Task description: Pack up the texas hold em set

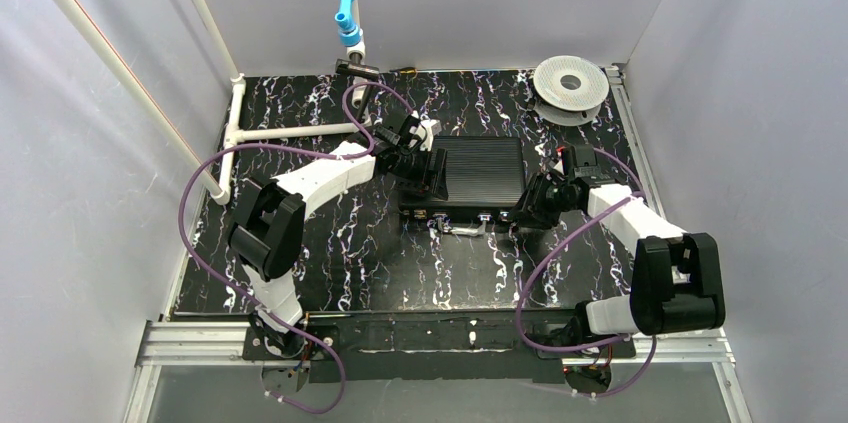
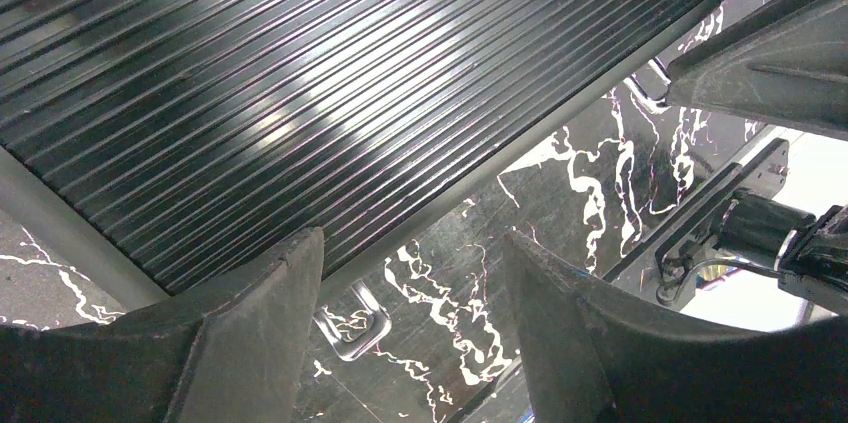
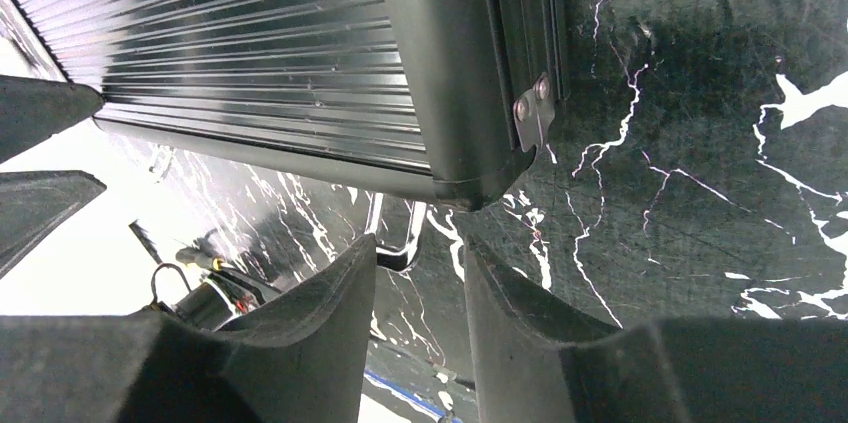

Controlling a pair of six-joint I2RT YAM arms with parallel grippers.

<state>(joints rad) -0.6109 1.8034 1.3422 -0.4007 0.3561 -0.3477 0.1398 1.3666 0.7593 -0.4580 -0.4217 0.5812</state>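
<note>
The texas hold em set shows only as its black ribbed briefcase [image 1: 485,168], lying flat with the lid down in the middle of the table. Its silver handle [image 1: 465,230] points toward the arms. Chips, dice and cards are hidden. My left gripper [image 1: 425,158] stands open at the case's left side, and in the left wrist view the left gripper [image 2: 412,238] has only table and the handle [image 2: 350,328] between its fingers, beside the ribbed lid [image 2: 300,73]. My right gripper [image 1: 530,205] is open at the front right corner. The right gripper [image 3: 420,241] holds nothing below the case [image 3: 250,53].
A round white-grey spool [image 1: 570,88] lies at the back right corner. A white pipe frame [image 1: 290,130] runs along the back left of the black marbled table [image 1: 400,273]. An aluminium rail [image 1: 200,341] borders the near edge. Grey walls enclose the sides.
</note>
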